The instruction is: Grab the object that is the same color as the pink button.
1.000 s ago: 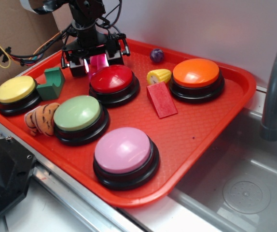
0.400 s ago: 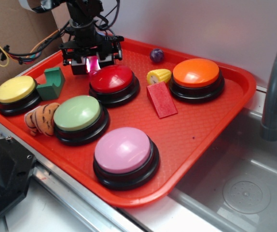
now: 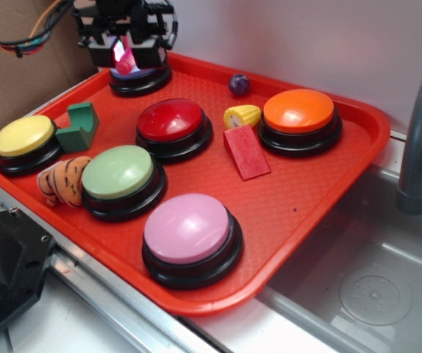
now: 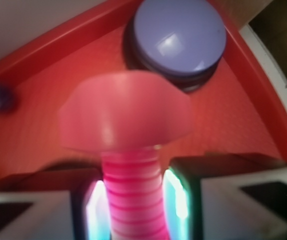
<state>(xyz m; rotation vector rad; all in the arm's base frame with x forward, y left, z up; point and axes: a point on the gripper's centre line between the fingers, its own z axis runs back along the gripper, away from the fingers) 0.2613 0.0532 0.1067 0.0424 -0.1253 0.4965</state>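
Note:
My gripper [image 3: 125,50] is at the tray's back left corner, raised above a blue-purple dome button [image 3: 140,76]. It is shut on the small pink toy bolt [image 3: 126,57]. In the wrist view the bolt's threaded stem [image 4: 133,195] sits between my two glowing pads [image 4: 176,200], and its rounded triangular head [image 4: 126,112] points forward over the blue-purple button [image 4: 178,37]. The large pink dome button [image 3: 189,229] with a black base sits at the tray's front, far from the gripper.
The red tray [image 3: 321,191] also holds a red button [image 3: 171,121], green button [image 3: 120,174], yellow button [image 3: 23,137], orange button [image 3: 299,112], a red wedge [image 3: 245,152], a green block [image 3: 81,126], a toy corn [image 3: 241,115], a purple ball [image 3: 239,84] and a plush tiger [image 3: 62,182]. A sink and grey faucet [image 3: 420,132] lie right.
My gripper has lifted and moved back and left with the pink bolt in it, from just behind the red button to above the blue-purple button, which now shows.

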